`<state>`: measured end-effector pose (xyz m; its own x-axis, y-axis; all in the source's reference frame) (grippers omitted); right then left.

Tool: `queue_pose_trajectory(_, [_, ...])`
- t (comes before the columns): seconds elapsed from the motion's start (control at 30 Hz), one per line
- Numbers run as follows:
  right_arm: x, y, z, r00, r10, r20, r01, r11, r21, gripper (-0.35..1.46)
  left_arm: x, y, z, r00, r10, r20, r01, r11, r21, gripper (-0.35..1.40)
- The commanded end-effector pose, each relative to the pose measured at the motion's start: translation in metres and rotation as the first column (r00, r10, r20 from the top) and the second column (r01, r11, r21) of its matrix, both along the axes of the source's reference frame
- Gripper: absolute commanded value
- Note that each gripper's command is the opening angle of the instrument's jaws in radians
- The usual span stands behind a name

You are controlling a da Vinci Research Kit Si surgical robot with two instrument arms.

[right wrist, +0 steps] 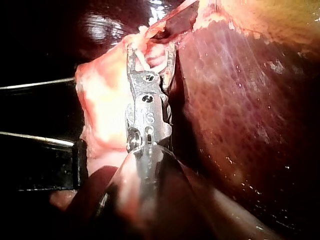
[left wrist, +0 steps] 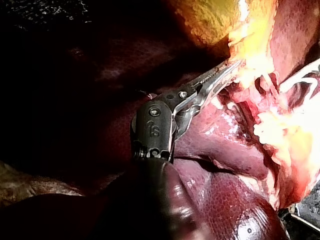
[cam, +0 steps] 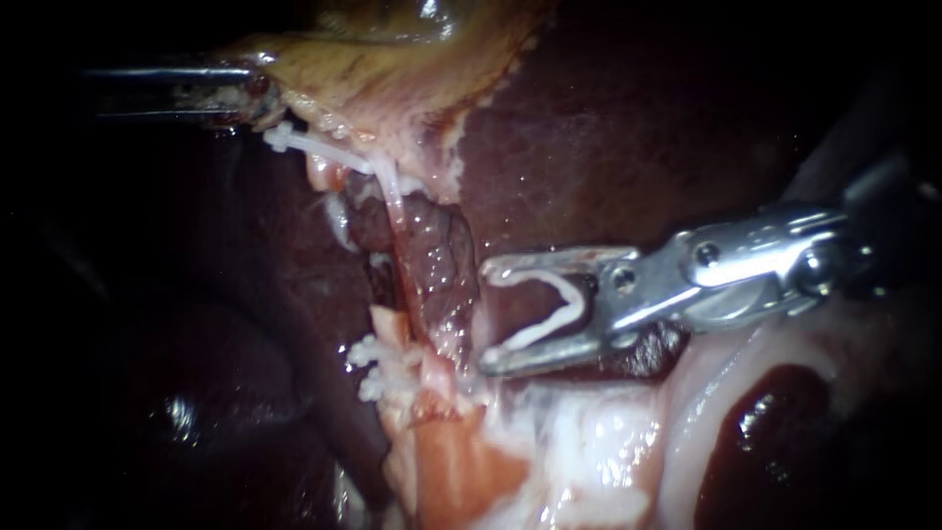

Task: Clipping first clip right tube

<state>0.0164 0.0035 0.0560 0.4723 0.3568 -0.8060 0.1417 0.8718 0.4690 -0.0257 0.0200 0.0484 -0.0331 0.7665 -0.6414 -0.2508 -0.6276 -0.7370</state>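
Far left, your left instrument comes in high, with its jaws clamped on the edge of the gallbladder. The left wrist view shows them pinched on pale tissue there.

Just beside it, an upper clip sits white on a thin strand. Further down, the lower clips cluster against the pale tissue.

Next across is the right tube, a thin pink strand running from under the gallbladder down to the pale tissue. Its middle stretch is bare, with dark tissue just behind it.

Then your right instrument comes in from the right over the liver. Its jaws stand wide with the loaded clip seated between them, touching both. The tips sit just to the right of the tube, near it but not around it.

By the look of it, that tube is soft, wet and slippery, and it is thin enough to tear if you drag or lever on it. It won't resist the jaws and will roll away from a glancing touch.

Take it at its low end, right beside the lower clips, and square across it. Get both tips showing past its far side before you close. Watch the dark tissue behind, because a tip that dives could catch it. The clip looks small and stiff, so it should bite cleanly if the tube lies fully inside it.
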Motion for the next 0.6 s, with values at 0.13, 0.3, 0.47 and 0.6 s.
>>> queue_pose_trajectory(0.13, [0.0028,-0.0008,0.0011,0.9995,-0.018,-0.028,0.019,0.999,0.030,0.50,-0.0001,0.0000,0.0000,1.0000,0.000,-0.001,0.000,1.000,-0.001,-0.35])
queue_pose_trajectory(0.3, [0.0050,-0.0015,0.0007,0.9921,0.008,-0.125,0.007,0.993,0.116,0.50,-0.0003,0.0000,0.0000,1.0000,-0.001,-0.001,0.001,1.000,-0.001,-0.35])
queue_pose_trajectory(0.47, [0.0054,-0.0026,-0.0010,0.9808,-0.005,-0.195,0.044,0.980,0.196,0.50,-0.0003,0.0000,0.0001,1.0000,-0.001,-0.001,0.001,1.000,-0.001,-0.35])
queue_pose_trajectory(0.6, [0.0051,-0.0036,-0.0025,0.9728,-0.032,-0.229,0.085,0.970,0.228,0.49,-0.0002,0.0001,0.0001,1.0000,0.000,0.000,0.000,1.000,-0.001,-0.35])
